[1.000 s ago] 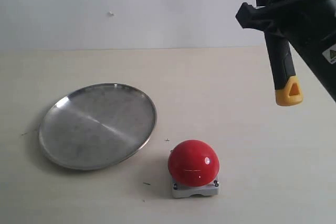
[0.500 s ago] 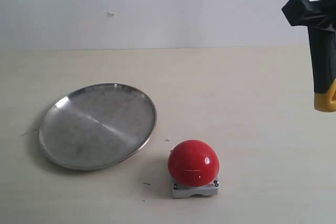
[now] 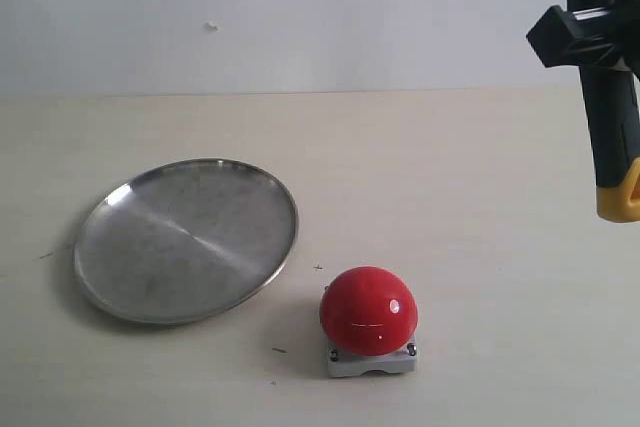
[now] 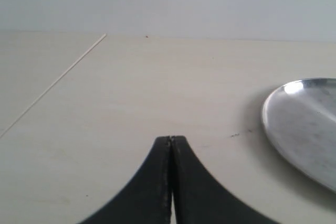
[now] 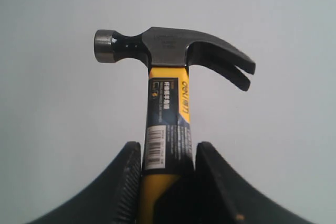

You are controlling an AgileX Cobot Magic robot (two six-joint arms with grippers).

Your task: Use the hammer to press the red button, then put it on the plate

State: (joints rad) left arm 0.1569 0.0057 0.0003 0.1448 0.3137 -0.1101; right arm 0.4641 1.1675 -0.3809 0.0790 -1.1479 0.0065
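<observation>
The hammer stands with its dark steel head against the pale wall, and my right gripper is shut on its handle. In the exterior view the right gripper is high at the right edge. The hammer's black handle hangs down from it to a yellow end, and the head is out of frame. The red button sits on its grey base low in the middle, well below and left of the hammer. The plate lies empty at the left. My left gripper is shut on nothing, low over the table beside the plate.
A pale tabletop meets a white wall behind it. A thin seam line runs across the table in the left wrist view. A few small dark specks lie near the button.
My right gripper has carried the hammer rightward, toward the edge of the exterior view, and the handle has swung from tilted to nearly upright. The plate, button and left gripper have not moved.
</observation>
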